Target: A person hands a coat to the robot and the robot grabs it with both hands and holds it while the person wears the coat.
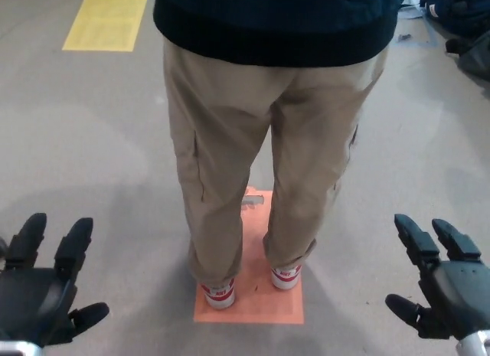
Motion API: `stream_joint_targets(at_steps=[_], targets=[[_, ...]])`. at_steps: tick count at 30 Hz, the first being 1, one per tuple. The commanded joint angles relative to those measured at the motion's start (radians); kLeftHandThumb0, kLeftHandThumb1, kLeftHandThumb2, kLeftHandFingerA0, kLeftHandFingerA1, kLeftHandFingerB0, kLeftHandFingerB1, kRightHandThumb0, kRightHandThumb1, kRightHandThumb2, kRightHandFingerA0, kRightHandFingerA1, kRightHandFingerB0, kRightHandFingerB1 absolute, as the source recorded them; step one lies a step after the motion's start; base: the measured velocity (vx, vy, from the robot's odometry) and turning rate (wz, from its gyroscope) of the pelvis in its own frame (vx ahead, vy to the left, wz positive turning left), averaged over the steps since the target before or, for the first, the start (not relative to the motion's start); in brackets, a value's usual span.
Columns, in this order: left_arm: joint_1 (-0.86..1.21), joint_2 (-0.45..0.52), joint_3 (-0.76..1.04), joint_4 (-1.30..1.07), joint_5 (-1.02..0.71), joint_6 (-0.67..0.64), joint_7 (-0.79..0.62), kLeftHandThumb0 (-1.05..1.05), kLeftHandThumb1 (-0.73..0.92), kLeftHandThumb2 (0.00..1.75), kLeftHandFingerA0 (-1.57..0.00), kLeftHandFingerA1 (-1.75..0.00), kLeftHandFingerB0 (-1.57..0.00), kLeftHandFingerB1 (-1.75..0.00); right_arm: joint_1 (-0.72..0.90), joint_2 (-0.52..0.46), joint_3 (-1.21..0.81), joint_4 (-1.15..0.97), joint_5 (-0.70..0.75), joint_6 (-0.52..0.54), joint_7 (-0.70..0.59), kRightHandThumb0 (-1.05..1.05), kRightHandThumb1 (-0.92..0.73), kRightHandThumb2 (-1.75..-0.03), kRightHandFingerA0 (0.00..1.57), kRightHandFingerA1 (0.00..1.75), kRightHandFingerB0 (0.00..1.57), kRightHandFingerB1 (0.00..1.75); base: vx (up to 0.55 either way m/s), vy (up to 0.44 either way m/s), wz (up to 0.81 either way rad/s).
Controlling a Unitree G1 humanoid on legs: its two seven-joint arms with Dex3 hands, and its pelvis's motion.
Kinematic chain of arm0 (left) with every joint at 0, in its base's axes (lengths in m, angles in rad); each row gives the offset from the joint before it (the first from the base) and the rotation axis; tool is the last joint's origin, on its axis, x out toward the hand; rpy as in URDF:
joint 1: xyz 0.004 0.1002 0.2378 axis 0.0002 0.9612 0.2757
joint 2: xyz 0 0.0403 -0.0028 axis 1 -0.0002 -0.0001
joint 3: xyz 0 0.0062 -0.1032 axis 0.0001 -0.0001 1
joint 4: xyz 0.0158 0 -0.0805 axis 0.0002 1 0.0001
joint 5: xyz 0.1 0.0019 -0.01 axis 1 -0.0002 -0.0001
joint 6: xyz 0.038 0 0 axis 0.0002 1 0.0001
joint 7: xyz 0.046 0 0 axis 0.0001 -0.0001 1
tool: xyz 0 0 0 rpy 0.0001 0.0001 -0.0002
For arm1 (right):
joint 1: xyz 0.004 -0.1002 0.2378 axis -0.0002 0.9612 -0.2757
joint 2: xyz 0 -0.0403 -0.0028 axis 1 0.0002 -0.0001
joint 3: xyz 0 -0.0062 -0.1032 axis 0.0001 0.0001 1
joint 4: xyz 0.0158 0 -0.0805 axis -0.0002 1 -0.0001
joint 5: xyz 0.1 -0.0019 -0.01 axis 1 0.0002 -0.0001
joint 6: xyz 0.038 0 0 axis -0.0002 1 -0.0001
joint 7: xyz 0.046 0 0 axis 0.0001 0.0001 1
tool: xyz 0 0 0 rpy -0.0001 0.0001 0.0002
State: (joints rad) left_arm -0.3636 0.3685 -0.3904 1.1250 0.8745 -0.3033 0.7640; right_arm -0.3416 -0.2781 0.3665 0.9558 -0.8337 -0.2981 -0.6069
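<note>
A person stands with their back to me in a dark coat (276, 23) whose hem hangs at the waist, over beige trousers (253, 157). Their red and white shoes (218, 293) rest on an orange floor mat (256, 310). My left hand (38, 287) is low at the bottom left, open, fingers spread, holding nothing. My right hand (440, 283) is low at the bottom right, open too and empty. Both hands are well apart from the person and the coat.
A yellow floor mat (106, 21) lies at the far left on the grey floor. Dark bags (459, 19) sit at the far right. Bare floor lies on both sides of the person.
</note>
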Motion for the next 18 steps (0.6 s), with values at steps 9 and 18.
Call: stream_joint_targets(at_steps=[9, 18], targets=[[-0.121, -0.016, -0.039, 0.122, -0.083, -0.146, -0.199, -0.69, 0.70, 0.61, -0.36, -0.32, -0.02, -0.24, -0.083, 0.010, -0.022, 0.069, 0.133, 0.072, 0.257, -0.40, -0.65, -0.63, 0.34, 0.35, 0.08, 0.20, 0.00, 0.000, 0.00], [-0.143, -0.025, -0.056, 0.146, -0.103, -0.159, -0.282, -0.74, 0.61, 0.93, -0.28, -0.46, 0.00, -0.18, -0.114, -0.002, -0.020, 0.091, 0.181, 0.046, 0.361, -0.39, -0.59, -0.72, 0.33, 0.40, 0.09, 0.22, 0.00, 0.000, 0.00]])
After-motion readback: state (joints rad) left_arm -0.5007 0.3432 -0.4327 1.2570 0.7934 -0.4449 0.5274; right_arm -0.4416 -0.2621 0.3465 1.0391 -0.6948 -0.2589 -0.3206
